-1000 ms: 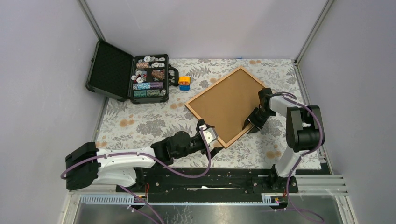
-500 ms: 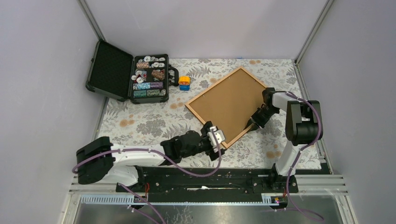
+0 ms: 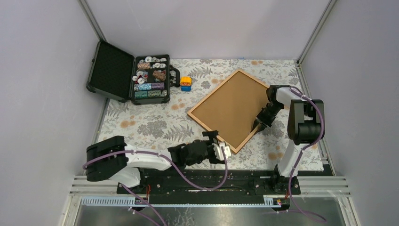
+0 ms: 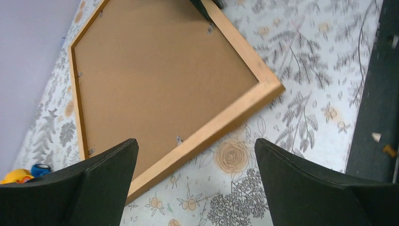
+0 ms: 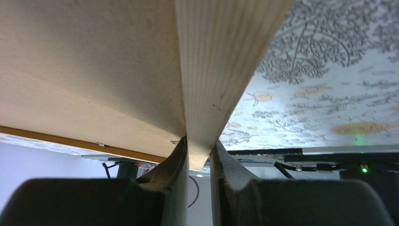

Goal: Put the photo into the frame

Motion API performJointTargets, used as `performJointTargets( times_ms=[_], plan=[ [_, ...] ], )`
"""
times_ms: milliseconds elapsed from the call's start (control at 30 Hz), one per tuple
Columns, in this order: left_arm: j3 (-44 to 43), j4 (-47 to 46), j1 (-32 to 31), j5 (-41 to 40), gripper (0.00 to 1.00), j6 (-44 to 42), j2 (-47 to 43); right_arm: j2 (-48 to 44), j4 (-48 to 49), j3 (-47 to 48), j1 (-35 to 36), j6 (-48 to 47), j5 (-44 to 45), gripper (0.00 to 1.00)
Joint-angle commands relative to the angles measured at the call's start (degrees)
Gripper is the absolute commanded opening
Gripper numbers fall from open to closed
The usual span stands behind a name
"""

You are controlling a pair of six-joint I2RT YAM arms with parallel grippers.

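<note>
- Lying back-up on the desk [image 3: 150, 123] is one frame [image 3: 215, 92], a thin light wood rectangle turned at a slant, towards the right and far side of the flowered cloth.
- One plain brown backing board [image 3: 230, 109] fills the frame; at least four small metal tabs show along its inner edge in the left wrist view.
- There are two arms with one hand each.
- The right hand [image 3: 260, 123] is narrowed onto the frame's right-hand edge, one finger on each side of the wood strip. In the right wrist view that edge looks lifted off the cloth.
- The left hand [image 3: 221, 149] is spread wide and holds nothing. It sits just beside the frame's near corner, and its two dark fingers [image 4: 103, 181] stand well apart.
- One black case [image 3: 124, 73] lies open at the far left, lid flat to the left, its compartments filled with stacks of chips.
- One small yellow and blue thing [image 3: 186, 83] sits just beside the case, between it and the frame.
</note>
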State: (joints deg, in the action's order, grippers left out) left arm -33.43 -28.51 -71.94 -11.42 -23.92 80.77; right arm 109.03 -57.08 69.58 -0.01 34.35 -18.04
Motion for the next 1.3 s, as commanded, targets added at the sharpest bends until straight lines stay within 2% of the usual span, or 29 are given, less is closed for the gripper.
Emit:
performJointTargets(
  times_ms=[0, 233, 300, 400, 467, 700, 767, 833, 1000, 1033, 1100, 1133, 1200, 1267],
  plan=[
    [2.16, -10.62, -3.39, -8.79, 0.99, -12.99, 4.81, -5.19, -8.11, 2.86, 0.35, -2.60, -2.36, 0.00],
    [-0.73, -12.95, -5.76, -9.99, 0.99, -20.89, 12.01, -7.24, -9.89, 3.54, 0.35, -1.71, -3.99, 0.00],
    [-0.85, -18.10, -6.69, -11.78, 0.99, -24.27, 15.40, -7.63, -10.13, 3.55, 0.36, -1.66, -4.29, 0.00],
    [-1.92, -29.15, -7.95, -17.54, 0.99, -33.84, 22.99, -7.78, -10.51, 3.27, 0.36, -1.89, -5.46, 0.00],
    [-2.59, -35.46, -8.06, -17.40, 0.99, -38.53, 27.05, -8.10, -10.49, 2.98, 0.31, -1.83, -5.94, 0.00],
    [-8.48, -40.13, -6.55, -16.35, 0.94, -46.04, 35.67, -10.23, -10.60, 1.58, 0.36, -1.48, -6.15, 0.00],
    [-9.71, -41.14, -6.29, -15.60, 0.80, -47.35, 36.74, -10.69, -10.48, 0.79, 0.36, -1.41, -6.14, 0.00],
    [-10.31, -41.67, -6.48, -15.39, 0.57, -47.37, 36.86, -11.00, -10.49, 0.19, 0.34, -1.43, -6.29, 0.00],
    [-9.76, -45.38, -7.75, -17.96, 0.17, -46.89, 35.45, -14.19, -7.92, 0.11, 0.36, -2.07, -5.02, 0.00],
    [-9.42, -45.46, -8.01, -18.45, 0.03, -45.95, 34.66, -15.97, -6.80, 0.40, 0.36, -2.07, -4.25, 0.02],
    [-8.39, -47.87, -8.65, -19.53, 0.00, -44.13, 33.21, -19.28, -4.45, 0.98, 0.34, -2.79, -3.27, 0.21],
    [-8.39, -47.50, -8.92, -20.33, 0.00, -42.86, 32.43, -20.76, -3.69, 1.49, 0.36, -3.19, -2.29, 0.36],
    [-8.06, -47.53, -9.53, -21.43, 0.00, -39.80, 30.01, -24.50, -2.16, 2.84, 0.36, -4.25, -0.56, 0.71],
    [-8.14, -46.01, -9.91, -22.45, 0.00, -35.28, 27.41, -28.77, -0.38, 4.72, 0.36, -5.17, 0.85, 0.97]
  ],
)
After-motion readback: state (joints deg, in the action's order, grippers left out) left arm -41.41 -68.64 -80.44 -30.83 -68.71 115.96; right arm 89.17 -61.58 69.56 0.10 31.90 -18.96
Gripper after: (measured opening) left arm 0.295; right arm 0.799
